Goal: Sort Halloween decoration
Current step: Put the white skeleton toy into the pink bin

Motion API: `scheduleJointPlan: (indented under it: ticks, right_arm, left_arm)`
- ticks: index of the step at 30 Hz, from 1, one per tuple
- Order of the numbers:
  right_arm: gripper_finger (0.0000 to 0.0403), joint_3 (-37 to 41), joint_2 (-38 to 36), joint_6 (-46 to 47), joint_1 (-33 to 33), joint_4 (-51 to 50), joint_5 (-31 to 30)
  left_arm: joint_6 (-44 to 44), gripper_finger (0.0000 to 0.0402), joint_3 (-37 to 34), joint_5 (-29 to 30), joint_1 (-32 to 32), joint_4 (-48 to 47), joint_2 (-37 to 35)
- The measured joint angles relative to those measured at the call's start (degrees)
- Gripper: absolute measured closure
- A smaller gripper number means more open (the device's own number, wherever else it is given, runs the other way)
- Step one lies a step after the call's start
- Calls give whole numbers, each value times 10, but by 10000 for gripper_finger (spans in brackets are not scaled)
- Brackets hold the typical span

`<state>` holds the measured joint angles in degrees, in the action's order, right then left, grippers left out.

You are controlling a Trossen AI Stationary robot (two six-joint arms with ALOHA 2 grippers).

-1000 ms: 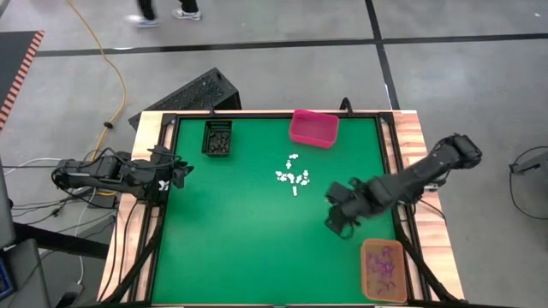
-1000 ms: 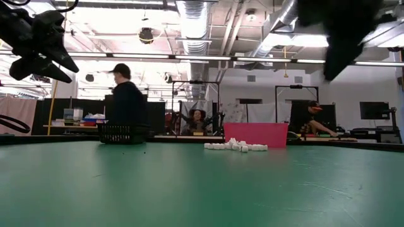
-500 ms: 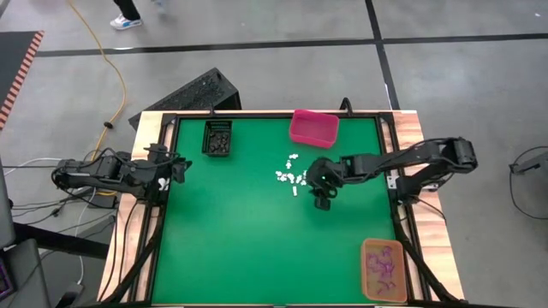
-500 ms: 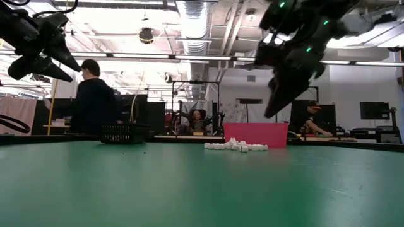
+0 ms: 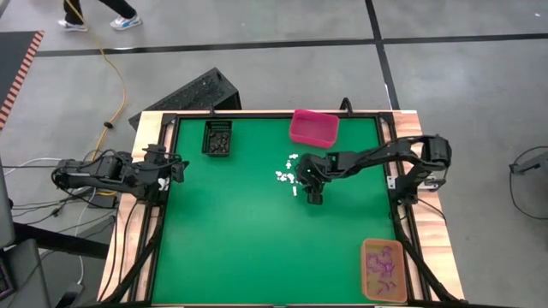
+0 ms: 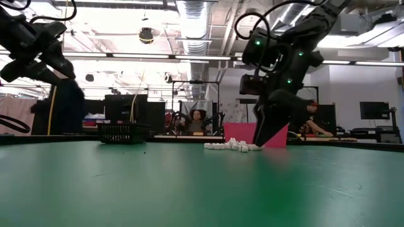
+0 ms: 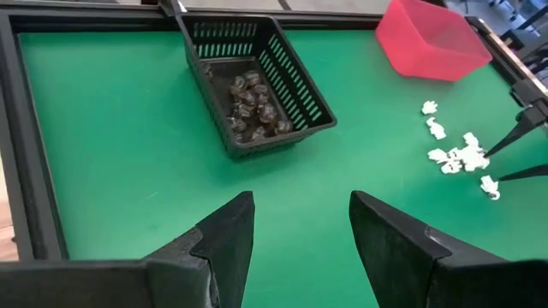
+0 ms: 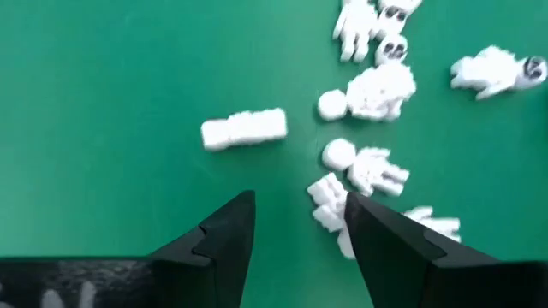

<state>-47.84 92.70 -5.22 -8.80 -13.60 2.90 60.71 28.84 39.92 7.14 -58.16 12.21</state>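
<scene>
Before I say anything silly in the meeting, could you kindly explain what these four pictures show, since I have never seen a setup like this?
It is a robot with two dark arms working at a green table, each ending in a two-finger gripper. One picture looks straight down, one looks level across the tabletop, and two come from cameras on the arms' wrists.

On the table lie small white trinkets in a loose cluster. A black bin holds dark trinkets, an orange bin holds purple ones, and a pink bin stands at the far edge.

The right gripper is down at the cluster with its fingers open, one white trinket just by them; nothing is gripped. The left gripper waits open and empty above the table's left edge.
</scene>
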Motion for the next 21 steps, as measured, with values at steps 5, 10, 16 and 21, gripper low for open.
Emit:
scheduleJointPlan:
  ticks: [5,10,16,21]
  right_arm:
    - [178,-34,4,-17,-4,-35,0]
    - [182,-53,1,-52,-20,-42,-9]
    - [185,-54,24,-35,-42,-74,5]
    - [186,-55,32,-58,-43,-93,5]
  left_arm:
    - [0,219,0,2,0,0,0]
    - [-11,219,0,10,0,-1,0]
    - [-8,219,0,8,0,-5,0]
    - [-5,219,0,9,0,-9,0]
